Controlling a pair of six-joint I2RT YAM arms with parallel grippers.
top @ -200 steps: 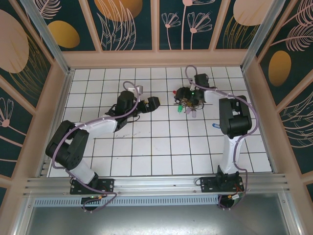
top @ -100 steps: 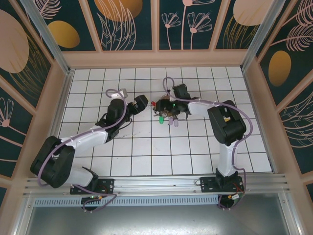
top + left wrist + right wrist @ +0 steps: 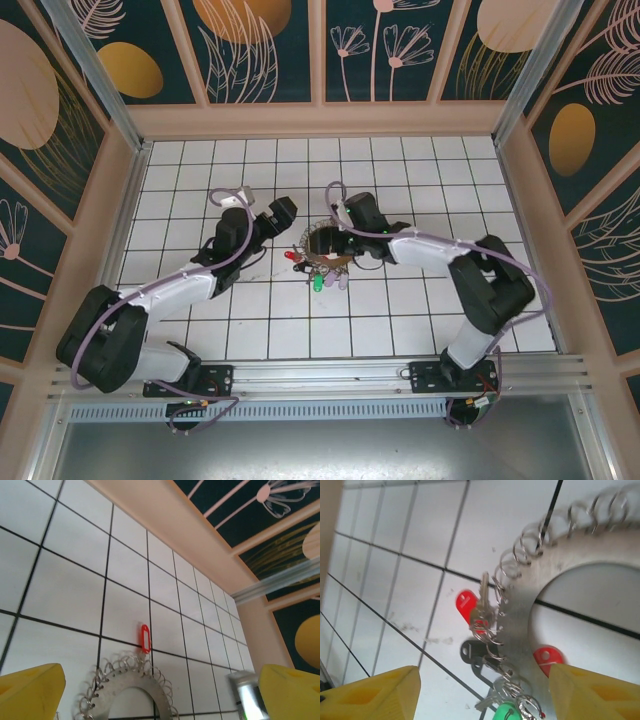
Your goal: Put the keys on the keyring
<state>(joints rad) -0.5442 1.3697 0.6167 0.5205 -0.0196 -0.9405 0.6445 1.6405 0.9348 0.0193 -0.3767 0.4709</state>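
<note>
Steel, thin and stiff, the keyring (image 3: 322, 268) sits mid-desk, fringed with small split loops. Keys (image 3: 482, 612) and coloured tags hang at its near-left rim. It looks light but slippery and loose-jangling, so the bare flat band on its far side seems the best hold. The right end effector (image 3: 482, 694) hovers over it, fingers apart. The left end effector (image 3: 160, 692), just left, gapes wide.

A lab test booth (floral wall panels (image 3: 265, 45)) enclosing a white tiled table (image 3: 300, 320)

One keyring (image 3: 530, 615) — two red tags (image 3: 466, 604) (image 3: 547, 656), one green tag (image 3: 506, 713), two purple tags, one black tag.
</note>
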